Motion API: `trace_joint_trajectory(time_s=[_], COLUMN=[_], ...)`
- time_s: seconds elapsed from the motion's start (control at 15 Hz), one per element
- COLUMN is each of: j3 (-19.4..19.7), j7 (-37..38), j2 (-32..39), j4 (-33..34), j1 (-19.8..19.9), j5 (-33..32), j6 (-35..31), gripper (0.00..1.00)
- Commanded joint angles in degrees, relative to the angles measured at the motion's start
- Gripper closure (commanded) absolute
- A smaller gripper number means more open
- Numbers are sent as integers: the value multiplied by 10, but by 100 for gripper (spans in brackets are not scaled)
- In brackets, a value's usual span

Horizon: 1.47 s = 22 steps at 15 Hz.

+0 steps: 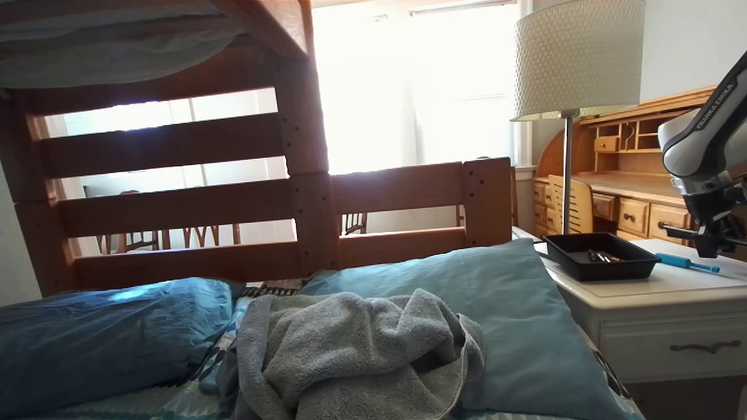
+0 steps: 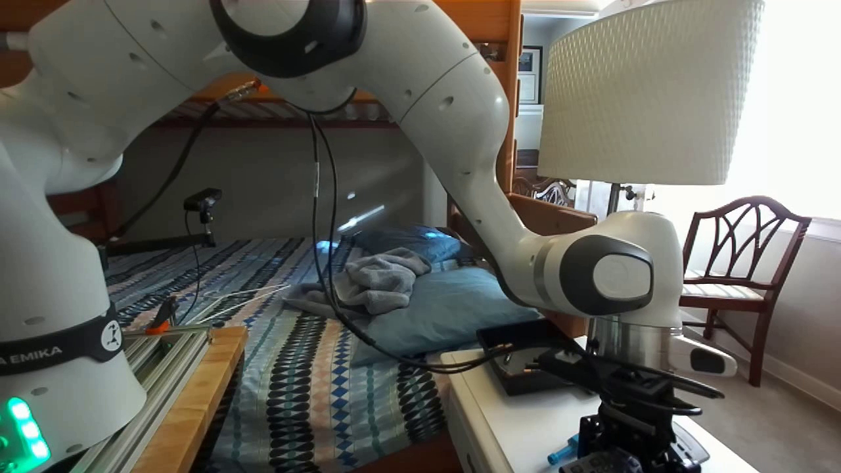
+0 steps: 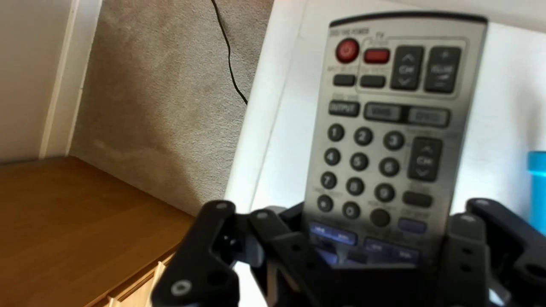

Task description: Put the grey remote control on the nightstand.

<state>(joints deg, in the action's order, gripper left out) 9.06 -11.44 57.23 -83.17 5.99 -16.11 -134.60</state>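
The grey remote control [image 3: 384, 128] fills the right half of the wrist view, its buttons facing the camera. My gripper [image 3: 375, 226] is shut near the remote's lower end. The remote's lower end is hidden by the gripper. In an exterior view the remote [image 2: 601, 462] shows at the bottom edge under the gripper [image 2: 631, 433]. The white nightstand [image 1: 683, 291] has a pale flat top and a drawer front. The gripper [image 1: 709, 239] is above that top. The nightstand top also shows behind the remote in the wrist view [image 3: 495, 111].
A black tray [image 1: 618, 273] with small items stands on the nightstand, near the bed. A blue tool [image 1: 680, 260] lies beside the tray. A tall lamp [image 1: 578, 64] stands behind. A wooden desk [image 1: 630, 181] is beyond. A blue pillow [image 2: 433, 309] lies against the nightstand.
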Motion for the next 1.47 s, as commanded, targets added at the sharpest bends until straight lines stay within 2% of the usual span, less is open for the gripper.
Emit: trace_joint_trajectory(time_s=[0.0,0.47,1.13,1.2,1.27,1.4], j3=[7,0,-8,-8,-8,-8], j7=[18,70,97,99,101,101], j2=[22,46,75,77,79,83], j4=[39,72,116,118,122,129], j1=[-5,0,3,3,3,4], j5=[-3,19,35,35,36,38], j6=[20,6,3,4,4,6], gripper=[100,100,100,75,74,63])
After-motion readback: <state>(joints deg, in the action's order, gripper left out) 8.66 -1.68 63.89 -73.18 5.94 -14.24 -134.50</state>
